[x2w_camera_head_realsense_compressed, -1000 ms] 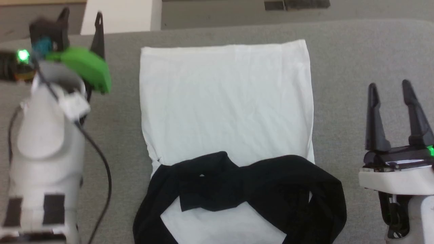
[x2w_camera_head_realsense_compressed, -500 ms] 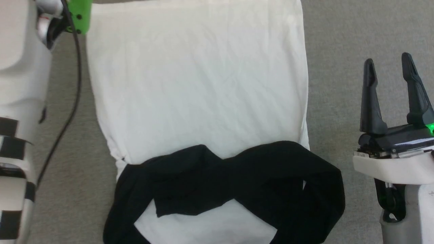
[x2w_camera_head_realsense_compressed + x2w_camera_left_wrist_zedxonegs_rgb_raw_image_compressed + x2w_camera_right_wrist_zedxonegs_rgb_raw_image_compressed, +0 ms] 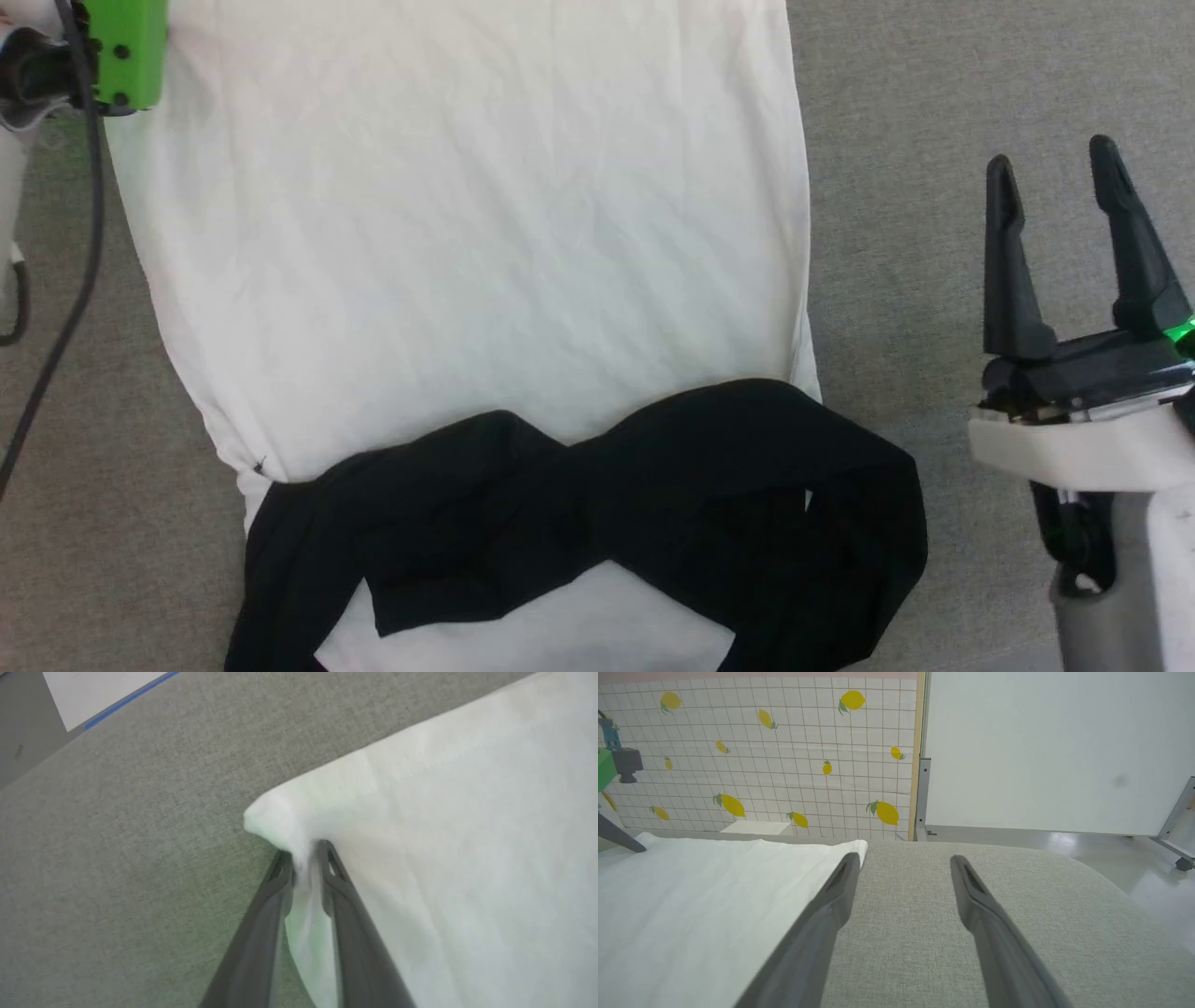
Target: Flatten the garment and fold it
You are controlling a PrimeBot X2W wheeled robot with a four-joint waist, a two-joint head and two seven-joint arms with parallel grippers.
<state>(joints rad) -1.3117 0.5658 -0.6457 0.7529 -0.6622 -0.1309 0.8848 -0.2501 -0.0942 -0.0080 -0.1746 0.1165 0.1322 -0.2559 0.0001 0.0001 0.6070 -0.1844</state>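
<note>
The garment (image 3: 467,233) lies flat on the grey table, white body spread out. Its black sleeves (image 3: 607,504) are folded across the near end. In the left wrist view my left gripper (image 3: 306,851) is shut on a pinched corner of the garment (image 3: 467,858), with white cloth bunched between the fingertips. My left arm's green wrist housing (image 3: 126,47) sits over the garment's far left corner. My right gripper (image 3: 1050,154) stands open to the right of the garment, holding nothing. In the right wrist view it (image 3: 903,858) is beside the edge of the garment (image 3: 691,891).
The grey fabric tabletop (image 3: 934,140) surrounds the garment. A black cable (image 3: 56,308) hangs along the left side. Past the table's far edge stand a lemon-patterned wall (image 3: 784,756), a white panel (image 3: 1041,751) and a metal frame on a caster (image 3: 1178,858).
The head camera has moved forward, so the garment looks larger and shifted left. My left gripper has closed on the garment's far left corner. The right gripper stays open.
</note>
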